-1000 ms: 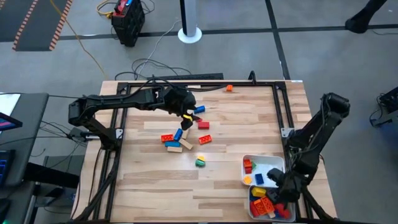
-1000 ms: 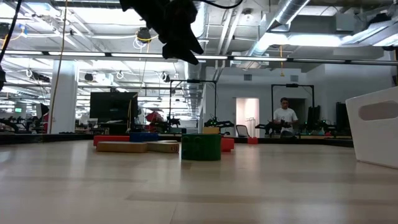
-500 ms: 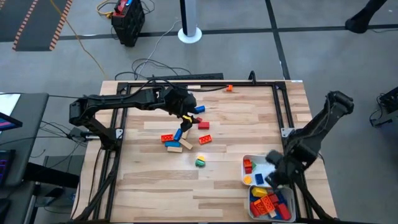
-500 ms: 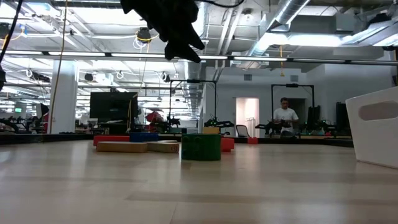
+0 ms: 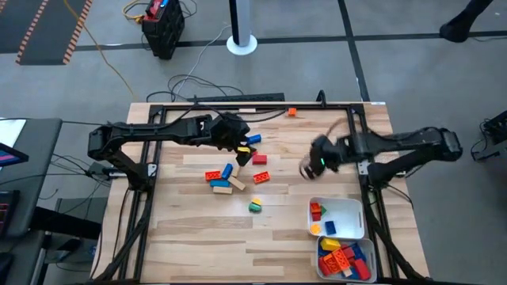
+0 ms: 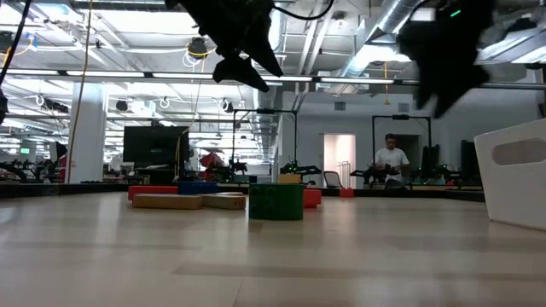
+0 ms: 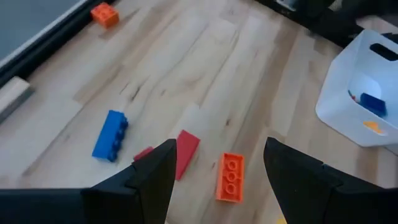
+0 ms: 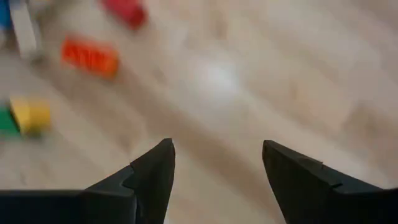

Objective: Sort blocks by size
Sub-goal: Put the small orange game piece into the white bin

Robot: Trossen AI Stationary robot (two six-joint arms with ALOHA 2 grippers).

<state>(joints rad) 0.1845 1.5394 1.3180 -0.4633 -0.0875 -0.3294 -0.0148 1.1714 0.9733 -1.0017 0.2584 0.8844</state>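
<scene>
Loose blocks lie flat on the wooden table: a blue one, a red one, an orange one, a cluster of red, blue and tan ones, a green-and-yellow one and a lone orange one at the far edge. My left gripper hovers open and empty above the blue, red and orange blocks. My right gripper is open and empty in the air over the table's right middle, with the orange block ahead of it.
Two white trays stand at the near right corner: one holds a few red, blue and yellow blocks, the nearer one is heaped with several. A black frame runs along the table's edges. A person shows far off in the room.
My right gripper has swung up from above the trays at the near right corner, toward the far edge and the left, and now hangs over the table's right middle. My left gripper has stayed almost where it was. No block has moved.
</scene>
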